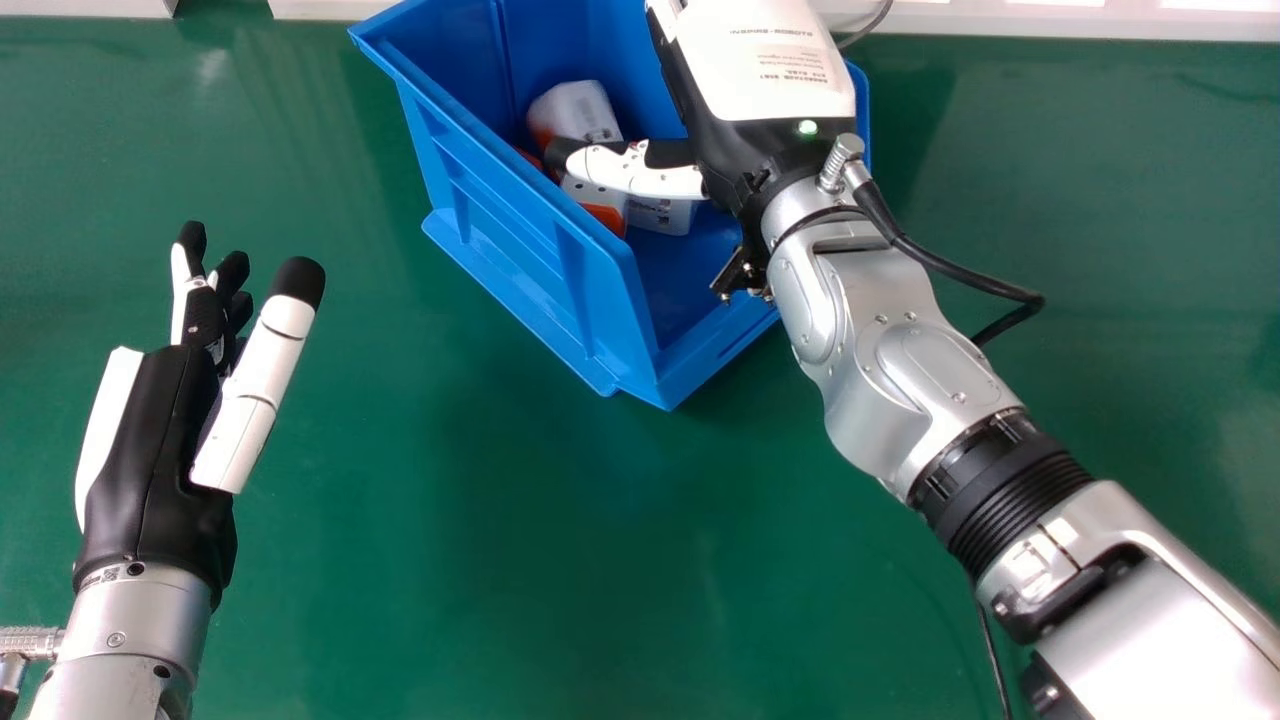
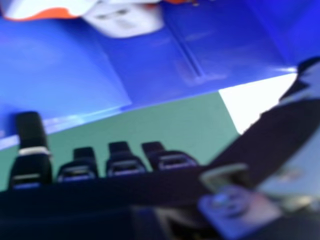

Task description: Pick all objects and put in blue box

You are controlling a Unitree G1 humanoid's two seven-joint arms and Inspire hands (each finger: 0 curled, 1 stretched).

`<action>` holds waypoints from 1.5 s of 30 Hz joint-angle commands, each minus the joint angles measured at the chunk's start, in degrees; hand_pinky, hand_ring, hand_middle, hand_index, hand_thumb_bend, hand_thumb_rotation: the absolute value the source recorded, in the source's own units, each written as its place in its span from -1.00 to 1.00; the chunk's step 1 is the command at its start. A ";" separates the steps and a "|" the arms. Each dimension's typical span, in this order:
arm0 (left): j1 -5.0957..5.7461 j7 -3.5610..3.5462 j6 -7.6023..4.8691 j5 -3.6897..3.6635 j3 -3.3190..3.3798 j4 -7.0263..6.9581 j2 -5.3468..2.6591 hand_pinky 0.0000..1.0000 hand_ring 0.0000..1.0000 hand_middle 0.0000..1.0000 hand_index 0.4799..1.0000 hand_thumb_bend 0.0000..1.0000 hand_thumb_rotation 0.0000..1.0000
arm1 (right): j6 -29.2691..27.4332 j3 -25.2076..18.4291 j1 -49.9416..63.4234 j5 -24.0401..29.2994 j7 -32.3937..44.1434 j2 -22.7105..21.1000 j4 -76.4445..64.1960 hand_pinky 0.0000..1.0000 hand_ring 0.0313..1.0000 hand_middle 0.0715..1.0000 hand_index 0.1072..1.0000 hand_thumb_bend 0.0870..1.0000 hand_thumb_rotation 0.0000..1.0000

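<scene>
My right hand point(image 1: 765, 65) is over the blue box point(image 1: 500, 225), its thumb pointing left above the items inside. White items with orange parts lie in the box: one point(image 1: 580, 112) near the far left wall, another point(image 1: 660, 215) below the thumb, partly covered. In the right hand view, the fingers of my right hand point(image 2: 80, 167) are mostly curled and hold nothing; beyond them are the blue box point(image 2: 225, 55) and a white item point(image 2: 125, 20) inside. My left hand point(image 1: 150, 430) is at the left of the head view, away from the box, fingers relaxed and empty.
The box stands at an angle on a green table point(image 1: 560, 560), near a pale edge point(image 1: 1080, 22) at the back. My right forearm point(image 1: 900, 370) crosses the box's right side, with a black cable point(image 1: 960, 275) looping beside it.
</scene>
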 commanded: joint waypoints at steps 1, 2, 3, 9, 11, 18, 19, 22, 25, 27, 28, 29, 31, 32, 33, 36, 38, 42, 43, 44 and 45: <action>-0.39 -0.02 -1.74 0.01 0.11 -0.24 0.55 1.00 1.00 1.00 1.00 0.48 0.72 | 0.38 -0.51 0.28 0.14 -1.10 -0.97 -2.75 0.90 1.00 1.00 1.00 -0.35 0.68; -0.47 -0.06 -1.92 -0.10 0.19 -0.03 0.56 1.00 1.00 1.00 1.00 0.48 0.72 | 0.50 -0.46 0.73 0.00 -1.14 -1.14 -3.34 0.90 1.00 1.00 1.00 -0.35 0.68; -0.54 -0.09 -2.07 -0.20 0.26 0.16 0.56 1.00 1.00 1.00 1.00 0.48 0.72 | 0.62 -0.42 1.24 -0.15 -1.11 -1.38 -4.03 0.91 1.00 1.00 1.00 -0.36 0.68; -0.73 -0.09 -2.37 -0.25 0.34 0.44 0.60 1.00 1.00 1.00 1.00 0.48 0.72 | 1.00 -0.66 4.76 -0.43 -0.42 -2.98 -9.57 0.89 1.00 1.00 1.00 -0.40 0.67; -0.69 -0.12 -2.42 -0.36 0.45 0.48 0.58 1.00 1.00 1.00 1.00 0.49 0.72 | 1.30 -0.61 6.26 -0.85 -0.48 -3.63 -11.79 0.88 1.00 1.00 1.00 -0.42 0.67; -0.67 -0.22 -2.59 -0.80 0.93 0.69 0.52 1.00 1.00 1.00 1.00 0.49 0.72 | 2.93 -1.17 13.09 -2.01 -0.37 -5.80 -22.04 0.87 1.00 1.00 0.98 -0.46 0.67; -0.67 -0.22 -2.66 -0.82 0.97 0.73 0.51 1.00 1.00 1.00 1.00 0.49 0.72 | 3.45 -1.43 15.04 -2.20 -0.35 -6.15 -24.73 0.86 1.00 1.00 0.98 -0.47 0.67; -0.75 -0.28 -2.69 -0.76 0.98 0.72 0.56 1.00 1.00 1.00 1.00 0.50 0.72 | 4.66 -2.66 22.10 -2.53 -0.45 -7.16 -33.69 0.85 1.00 1.00 0.97 -0.48 0.67; -0.87 -0.40 -2.51 -0.78 1.01 0.74 0.67 1.00 1.00 1.00 1.00 0.50 0.72 | 4.39 -4.77 30.34 -1.42 -1.18 -7.79 -42.12 0.78 0.98 1.00 0.95 -0.51 0.66; -1.13 -0.59 -2.45 -0.97 1.20 1.06 0.83 1.00 1.00 1.00 1.00 0.50 0.72 | 3.66 -6.49 36.50 -0.29 -1.75 -8.00 -47.47 0.76 0.97 1.00 0.94 -0.53 0.66; -1.20 -0.64 -2.46 -1.07 1.27 1.19 0.89 1.00 1.00 1.00 1.00 0.51 0.72 | 3.32 -7.12 38.32 -0.13 -1.72 -7.92 -49.04 0.75 0.96 1.00 0.94 -0.53 0.66; -1.23 -0.68 -2.46 -1.15 1.35 1.26 0.94 1.00 1.00 1.00 1.00 0.51 0.72 | 2.83 -7.82 40.52 0.35 -1.92 -7.91 -50.80 0.75 0.96 1.00 0.94 -0.53 0.66; -1.29 -0.73 -2.46 -1.24 1.48 1.37 1.01 1.00 1.00 1.00 1.00 0.51 0.72 | 1.59 -9.40 45.14 1.47 -2.51 -7.90 -54.36 0.76 0.97 1.00 0.95 -0.54 0.67; -1.32 -0.77 -2.51 -1.30 1.56 1.47 1.06 1.00 1.00 1.00 1.00 0.51 0.72 | 0.85 -10.26 47.66 2.07 -2.95 -7.91 -56.16 0.77 0.97 1.00 0.96 -0.54 0.67; -1.32 -0.77 -2.59 -1.29 1.57 1.54 1.08 1.00 1.00 1.00 1.00 0.51 0.72 | -0.40 -11.56 51.13 3.14 -3.71 -8.12 -58.22 0.77 0.98 1.00 0.96 -0.54 0.69; -1.28 -0.90 -2.96 -1.37 1.74 1.75 1.19 1.00 1.00 1.00 1.00 0.51 0.72 | -4.29 -15.17 59.19 6.23 -5.85 -8.22 -61.62 0.82 1.00 1.00 0.99 -0.55 0.81; -1.32 -0.91 -3.09 -1.29 1.78 1.88 1.30 1.00 1.00 1.00 1.00 0.51 0.72 | -7.01 -17.39 63.53 8.81 -7.27 -7.59 -62.84 0.83 1.00 1.00 1.00 -0.57 0.91; -1.36 -0.91 -3.19 -1.24 1.94 2.25 1.62 1.00 1.00 1.00 1.00 0.50 0.72 | -11.63 -21.32 71.10 14.85 -9.32 -4.63 -65.26 0.84 1.00 1.00 1.00 -0.53 0.98; -1.43 -0.90 -3.26 -1.24 1.97 2.44 1.70 1.00 1.00 1.00 1.00 0.50 0.72 | -12.54 -22.04 72.32 16.32 -9.74 -3.74 -65.50 0.84 1.00 1.00 1.00 -0.53 0.98; -1.51 -0.88 -3.32 -1.23 1.98 2.65 1.78 1.00 1.00 1.00 1.00 0.50 0.72 | -13.47 -22.73 73.20 17.95 -9.96 -2.85 -65.51 0.85 1.00 1.00 1.00 -0.51 0.99; -1.57 -0.87 -3.36 -1.20 1.97 2.79 1.85 1.00 1.00 1.00 1.00 0.50 0.72 | -14.38 -23.37 73.84 19.50 -9.96 -2.05 -65.40 0.85 1.00 1.00 1.00 -0.50 1.00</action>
